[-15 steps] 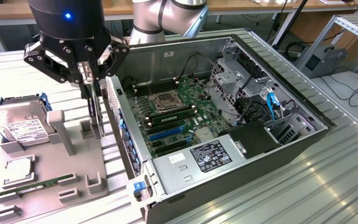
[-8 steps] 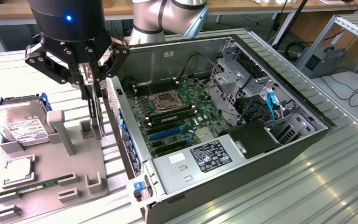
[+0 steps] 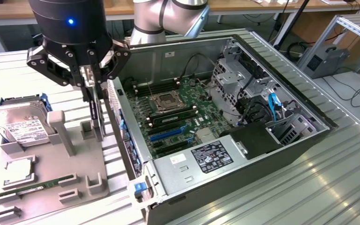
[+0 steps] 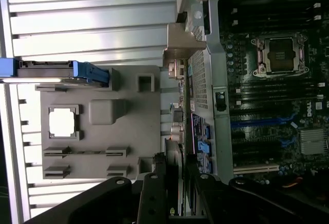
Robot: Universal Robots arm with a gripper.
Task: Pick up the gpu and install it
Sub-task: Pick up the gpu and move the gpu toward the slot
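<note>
**Ribbed metal bench (image 3: 305, 187): gpu (image 3: 95, 115) gripped beside the open case (image 3: 292, 93)**

Nearest, a grey fixture tray (image 3: 36, 187) carries a hard drive (image 3: 17, 126). Over the tray the gripper (image 3: 92, 82) is clamped on the gpu, which hangs upright beside the tray's posts; whether it is clear of them I cannot tell. Pick-up looks in hand, installing not done. Farther off, the motherboard (image 3: 174, 110) shows blue slots (image 3: 167, 134); seating calls for squaring the card's edge over one.

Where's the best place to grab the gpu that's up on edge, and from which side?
Grip the gpu by its upper edge, coming straight down from above, fingers pinching its two flat faces. It is thin and upright on edge; the grey holder sits beside its lower part and the computer case stands close to one face, leaving the top free.
</note>
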